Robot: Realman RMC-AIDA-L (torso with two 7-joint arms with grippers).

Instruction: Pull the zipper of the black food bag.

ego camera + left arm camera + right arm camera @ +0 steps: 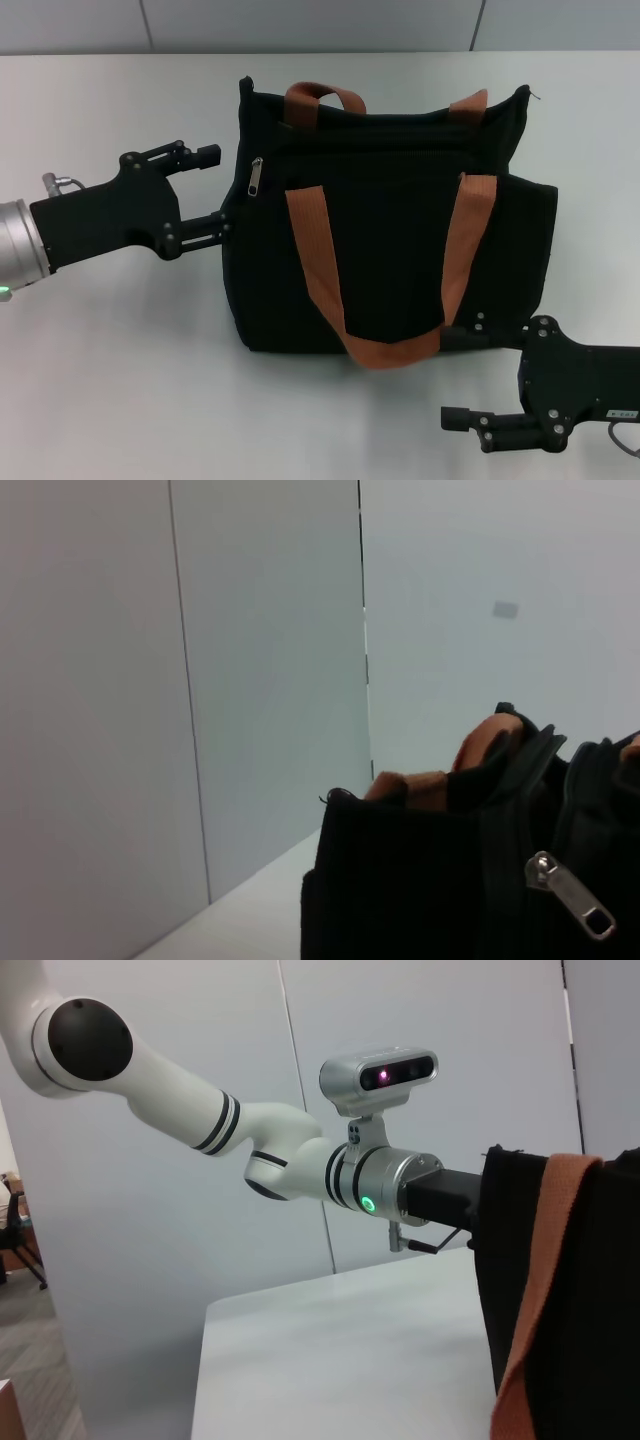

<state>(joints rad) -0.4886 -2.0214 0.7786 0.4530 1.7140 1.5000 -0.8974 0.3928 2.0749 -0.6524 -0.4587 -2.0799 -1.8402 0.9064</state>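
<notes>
Zipper (256, 177) hangs at the left end of the black food bag (390, 240), which lies on the table (120, 380). My left tool (220, 190) sits spread just beside that end, lower finger touching the fabric. My right tool (462, 372) rests spread at the bag's near right corner.

The black food bag (390, 220) sits on the table (120, 360), centred. The zipper (256, 176) hangs at its upper left end, just beside the left gripper (212, 190). The right gripper (460, 375) lies at the bag's near right corner.
</notes>
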